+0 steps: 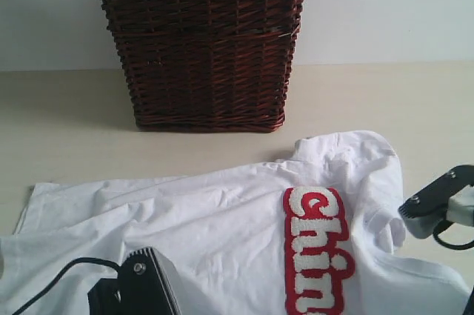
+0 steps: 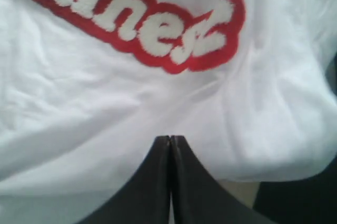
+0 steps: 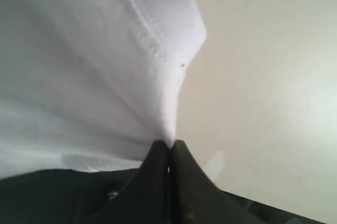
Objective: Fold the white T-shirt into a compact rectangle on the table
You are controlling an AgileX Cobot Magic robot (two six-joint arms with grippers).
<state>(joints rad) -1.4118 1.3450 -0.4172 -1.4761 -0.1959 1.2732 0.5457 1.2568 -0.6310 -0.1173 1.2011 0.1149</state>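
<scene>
You have two grippers, and both are clenched. The right gripper (image 3: 169, 142) pinches one edge of the shirt (image 1: 222, 211), and the cloth rises to a peak at its tips. The left gripper (image 2: 169, 138) is closed tight but empty, above the cloth near the red lettering (image 2: 158, 29). The one shirt lies spread on the table (image 1: 74, 122), lettering up. One basket (image 1: 200, 48) stands behind it, not touching it.

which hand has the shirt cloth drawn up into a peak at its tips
The right hand: white T-shirt cloth tents to a point between its shut tips. The left hand, also shut, shows no such peak.
</scene>
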